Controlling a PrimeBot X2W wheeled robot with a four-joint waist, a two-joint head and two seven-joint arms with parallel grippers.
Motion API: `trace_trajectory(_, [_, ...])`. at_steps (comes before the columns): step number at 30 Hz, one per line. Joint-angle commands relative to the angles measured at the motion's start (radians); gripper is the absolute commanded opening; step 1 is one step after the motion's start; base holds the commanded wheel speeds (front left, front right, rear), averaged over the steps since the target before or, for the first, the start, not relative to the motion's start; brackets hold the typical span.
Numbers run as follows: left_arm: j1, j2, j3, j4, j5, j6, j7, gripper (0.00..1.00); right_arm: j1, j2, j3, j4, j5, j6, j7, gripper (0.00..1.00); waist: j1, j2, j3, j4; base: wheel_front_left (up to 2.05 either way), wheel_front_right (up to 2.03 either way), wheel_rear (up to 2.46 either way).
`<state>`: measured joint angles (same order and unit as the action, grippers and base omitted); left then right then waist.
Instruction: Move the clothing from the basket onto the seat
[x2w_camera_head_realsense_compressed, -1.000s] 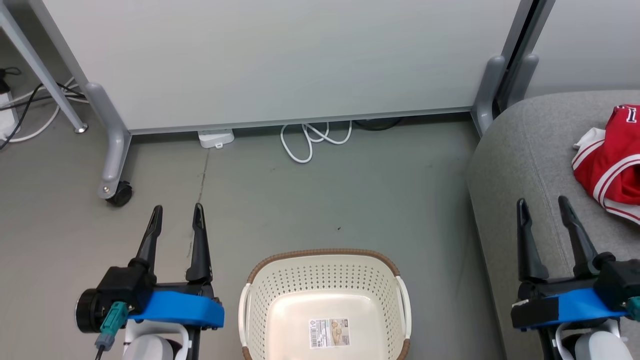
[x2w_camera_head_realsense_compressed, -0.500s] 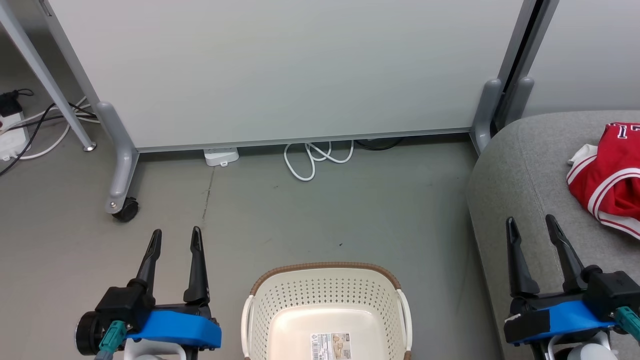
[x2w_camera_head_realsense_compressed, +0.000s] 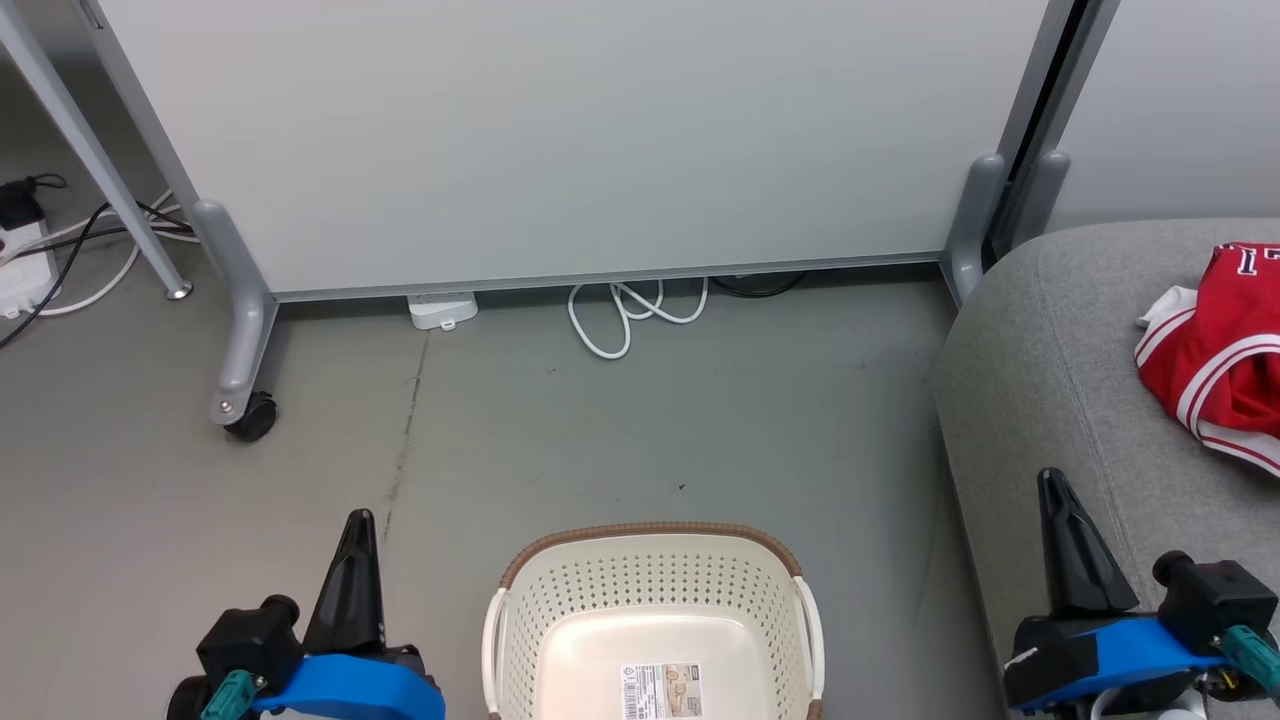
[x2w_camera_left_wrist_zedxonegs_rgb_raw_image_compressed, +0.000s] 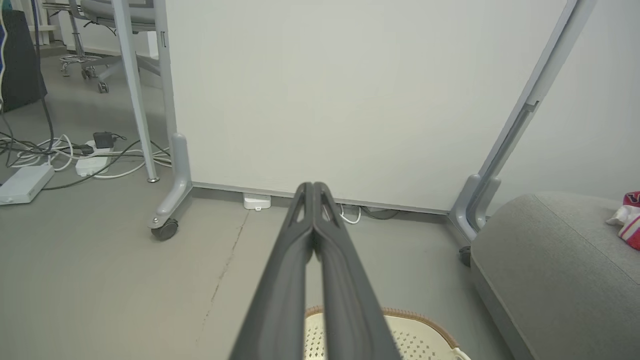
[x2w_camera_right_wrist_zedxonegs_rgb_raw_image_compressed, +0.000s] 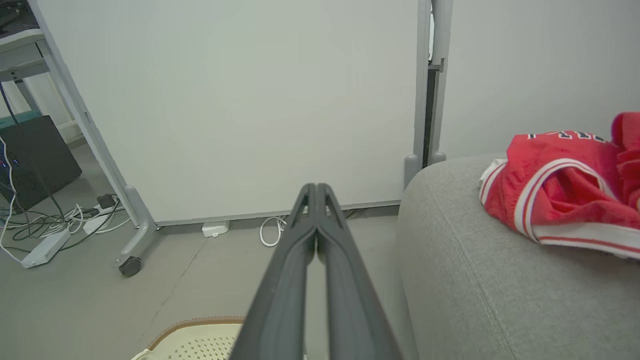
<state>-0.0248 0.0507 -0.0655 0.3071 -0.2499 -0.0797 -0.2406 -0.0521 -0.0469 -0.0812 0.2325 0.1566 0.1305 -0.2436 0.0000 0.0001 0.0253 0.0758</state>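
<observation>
The red clothing (x2w_camera_head_realsense_compressed: 1222, 355) with white stripes lies bunched on the grey seat (x2w_camera_head_realsense_compressed: 1040, 350) at the right; the right wrist view shows the same clothing (x2w_camera_right_wrist_zedxonegs_rgb_raw_image_compressed: 560, 185) on the sofa cushion (x2w_camera_right_wrist_zedxonegs_rgb_raw_image_compressed: 480, 280). The cream basket (x2w_camera_head_realsense_compressed: 652, 570) with its brown rim stands on the floor at the bottom centre, holding nothing but the label sticker (x2w_camera_head_realsense_compressed: 660, 692) on its bottom. My left gripper (x2w_camera_head_realsense_compressed: 358, 522) is shut with nothing in it, low at the left of the basket. My right gripper (x2w_camera_head_realsense_compressed: 1052, 482) is shut and empty, over the sofa's front edge.
A white partition panel (x2w_camera_head_realsense_compressed: 560, 130) on castor feet (x2w_camera_head_realsense_compressed: 240, 400) closes off the far side. A coiled white cable (x2w_camera_head_realsense_compressed: 625, 310) and a small white box (x2w_camera_head_realsense_compressed: 442, 308) lie at its base. Cables and a power strip (x2w_camera_head_realsense_compressed: 25, 270) sit at the far left.
Both grippers have gone from open to shut and dropped lower in the head view. The camera had tilted between the two earlier frames; basket and clothing lie as before.
</observation>
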Motion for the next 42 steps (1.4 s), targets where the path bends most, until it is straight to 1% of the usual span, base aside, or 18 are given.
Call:
trace_trajectory(1, [-0.025,0.0,0.012,-0.015,-0.046,-0.003,0.01,0.0,-0.017,-0.003,-0.007,-0.011,0.05,0.0,0.013,0.0,0.0,-0.0001,0.0,-0.001,0.0,0.0,0.0])
trace_trajectory(11, [-0.033,0.0,0.034,-0.025,-0.228,-0.01,0.056,0.0,-0.018,-0.003,-0.006,-0.015,0.246,0.0,0.056,0.0,0.0,-0.0001,-0.002,-0.007,0.0,0.0,0.0])
trace_trajectory(12, [-0.033,0.0,0.034,-0.025,-0.228,-0.01,0.056,0.0,-0.018,-0.003,-0.006,-0.015,0.246,0.0,0.056,0.0,0.0,-0.0001,-0.002,-0.007,0.0,0.0,0.0])
trace_trajectory(14, [-0.036,0.0,0.04,-0.027,-0.279,-0.012,0.069,0.0,-0.02,-0.003,-0.006,-0.015,0.3,0.0,0.069,0.0,0.0,-0.0001,-0.003,-0.009,0.0,0.0,0.0])
trace_trajectory(15, [-0.036,0.0,0.04,-0.027,-0.279,-0.012,0.069,0.0,-0.02,-0.003,-0.006,-0.015,0.3,0.0,0.069,0.0,0.0,-0.0001,-0.003,-0.009,0.0,0.0,0.0])
trace_trajectory(27, [-0.046,0.0,0.064,-0.035,-0.464,-0.019,0.117,0.0,-0.027,-0.003,-0.01,-0.012,0.497,0.0,0.117,0.0,0.0,-0.0001,-0.005,-0.017,0.0,0.0,0.0])
trace_trajectory(42, [-0.058,0.0,0.09,-0.042,-0.663,-0.027,0.17,0.0,-0.036,-0.004,-0.015,-0.007,0.71,0.0,0.171,0.0,0.0,-0.0001,-0.008,-0.026,0.0,0.0,0.0])
